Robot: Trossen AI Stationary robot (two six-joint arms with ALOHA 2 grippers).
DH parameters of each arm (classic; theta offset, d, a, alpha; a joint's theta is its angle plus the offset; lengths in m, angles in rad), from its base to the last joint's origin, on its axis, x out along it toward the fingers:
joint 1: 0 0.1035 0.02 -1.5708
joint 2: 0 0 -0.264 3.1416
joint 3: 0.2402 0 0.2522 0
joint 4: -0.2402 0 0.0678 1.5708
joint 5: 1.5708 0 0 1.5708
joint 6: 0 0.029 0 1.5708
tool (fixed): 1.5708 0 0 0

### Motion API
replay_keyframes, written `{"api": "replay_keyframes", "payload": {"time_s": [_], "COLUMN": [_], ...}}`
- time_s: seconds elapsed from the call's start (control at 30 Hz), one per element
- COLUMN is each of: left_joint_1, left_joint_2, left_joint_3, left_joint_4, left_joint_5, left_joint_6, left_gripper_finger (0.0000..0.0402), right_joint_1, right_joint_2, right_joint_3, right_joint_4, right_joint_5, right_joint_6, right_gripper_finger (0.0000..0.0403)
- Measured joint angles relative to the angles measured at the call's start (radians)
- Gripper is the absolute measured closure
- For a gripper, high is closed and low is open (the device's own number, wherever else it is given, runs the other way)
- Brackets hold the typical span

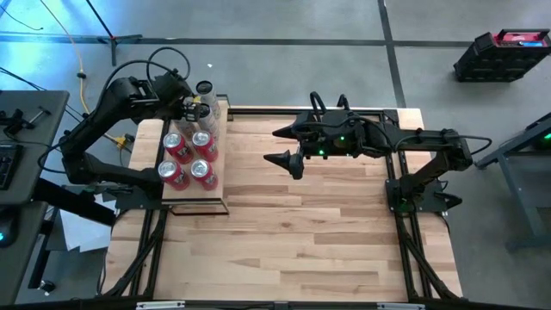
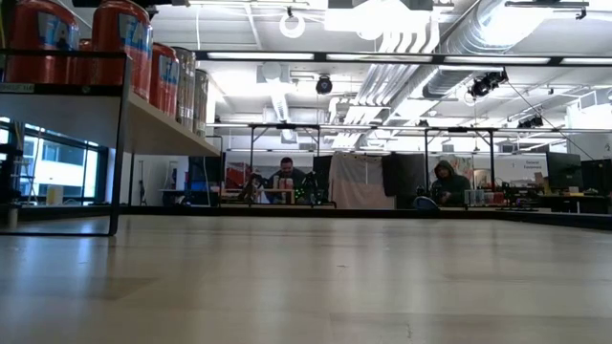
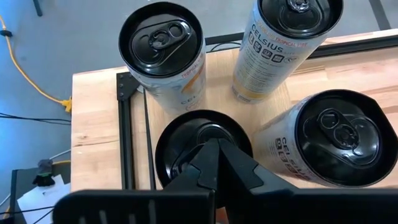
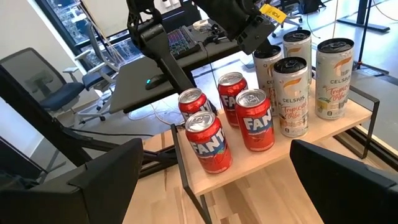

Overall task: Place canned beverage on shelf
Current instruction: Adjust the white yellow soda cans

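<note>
On the narrow pale-wood shelf with its thin black frame (image 4: pixel 280 163), at the table's left rear, four red Fanta cans (image 4: pixel 208 142) stand in front of four tall white Celsius cans (image 4: pixel 292 96), grouped by kind. Closed jaws of the left gripper (image 3: pixel 214 163) rest directly over the black lid of one Celsius can (image 3: pixel 177 140), not gripping it. Only the high view shows the right gripper (image 1: pixel 284 146) waiting open-jawed above mid-table, while the low view shows the shelf's underside and can sides.
</note>
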Motion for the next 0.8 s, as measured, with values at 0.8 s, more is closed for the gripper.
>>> {"api": "replay_keyframes", "payload": {"time_s": [0.8], "left_joint_1": [0.0], "left_joint_2": [-0.053], "left_joint_3": [-0.001], "left_joint_4": [-0.002], "left_joint_5": [-0.005], "left_joint_6": [0.133], "left_gripper_finger": [0.0402], "right_joint_1": [0.0], "right_joint_2": [0.0], "right_joint_3": [0.0], "right_joint_4": [0.0], "right_joint_5": [0.0], "right_joint_6": [0.003], "right_gripper_finger": [0.0011]}}
